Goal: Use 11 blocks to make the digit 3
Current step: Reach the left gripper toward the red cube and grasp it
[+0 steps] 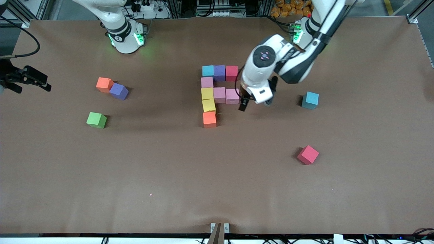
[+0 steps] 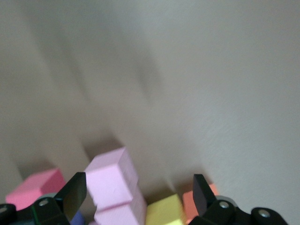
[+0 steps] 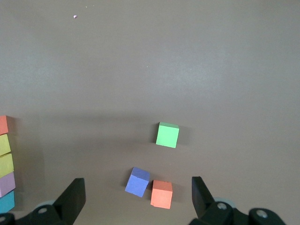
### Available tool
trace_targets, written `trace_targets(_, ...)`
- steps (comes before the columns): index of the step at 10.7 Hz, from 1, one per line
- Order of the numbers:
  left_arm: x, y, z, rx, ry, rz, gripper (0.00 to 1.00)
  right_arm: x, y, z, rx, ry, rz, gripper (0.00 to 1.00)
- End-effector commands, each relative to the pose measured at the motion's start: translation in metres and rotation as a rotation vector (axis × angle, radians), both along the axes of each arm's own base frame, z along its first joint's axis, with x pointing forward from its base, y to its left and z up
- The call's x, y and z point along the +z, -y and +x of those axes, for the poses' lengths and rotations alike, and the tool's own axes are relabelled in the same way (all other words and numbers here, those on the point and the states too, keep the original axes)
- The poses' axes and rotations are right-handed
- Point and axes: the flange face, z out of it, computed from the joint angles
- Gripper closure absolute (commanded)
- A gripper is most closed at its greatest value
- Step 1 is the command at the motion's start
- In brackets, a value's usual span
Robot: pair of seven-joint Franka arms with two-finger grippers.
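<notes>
The unfinished digit 3 (image 1: 217, 95) sat at the centre of the frame on the desk, nine blocks touching, its lowest bar only an orange block (image 1: 209, 119). The likely slip: the left end effector (image 2: 138, 187), fingers apart, hung well above the end pink block (image 1: 232, 96). A light blue block (image 1: 310, 100) and a red block (image 1: 308, 155) lay loose. The right end effector (image 3: 137, 183) waited, spread wide, above the green cube (image 3: 167, 135).
</notes>
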Motion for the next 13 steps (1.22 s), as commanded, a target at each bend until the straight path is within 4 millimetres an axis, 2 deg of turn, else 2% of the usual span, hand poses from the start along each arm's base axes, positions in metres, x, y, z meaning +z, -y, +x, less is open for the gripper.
trace_targets(1, 0.016, -0.057, 0.043, -0.138, 0.026, -0.021, 0.00, 0.005, -0.002, 0.002, 0.019, 0.018, 0.031, 0.00)
trace_targets(2, 0.020, -0.078, 0.062, -0.210, 0.031, -0.028, 0.00, 0.004, -0.001, 0.002, 0.018, 0.018, 0.035, 0.00)
trace_targets(3, 0.028, -0.088, 0.078, -0.289, 0.040, -0.035, 0.00, 0.002, 0.002, 0.002, 0.014, 0.014, 0.036, 0.00)
trace_targets(4, 0.034, -0.107, 0.097, -0.353, 0.052, -0.043, 0.00, 0.002, 0.005, 0.002, 0.023, 0.015, 0.036, 0.00)
trace_targets(5, 0.034, -0.127, 0.117, -0.421, 0.070, -0.061, 0.00, 0.002, 0.004, 0.002, 0.031, 0.017, 0.035, 0.00)
trace_targets(6, 0.025, -0.140, 0.134, -0.476, 0.075, -0.078, 0.00, 0.002, 0.003, 0.002, 0.033, 0.017, 0.035, 0.00)
trace_targets(7, 0.013, -0.153, 0.149, -0.561, 0.089, -0.021, 0.00, 0.001, 0.007, 0.002, 0.027, 0.015, 0.036, 0.00)
trace_targets(9, -0.010, -0.161, 0.168, -0.753, 0.110, 0.127, 0.00, -0.006, 0.011, 0.006, 0.022, 0.005, 0.036, 0.00)
trace_targets(10, -0.013, -0.162, 0.178, -0.822, 0.122, 0.134, 0.00, -0.004, 0.009, 0.007, 0.030, 0.011, 0.021, 0.00)
trace_targets(12, -0.006, -0.168, 0.191, -1.033, 0.142, 0.131, 0.00, -0.003, 0.001, 0.008, 0.034, 0.016, 0.019, 0.00)
trace_targets(13, -0.003, -0.176, 0.197, -1.153, 0.151, 0.122, 0.00, -0.003, -0.010, 0.008, 0.053, 0.014, 0.019, 0.00)
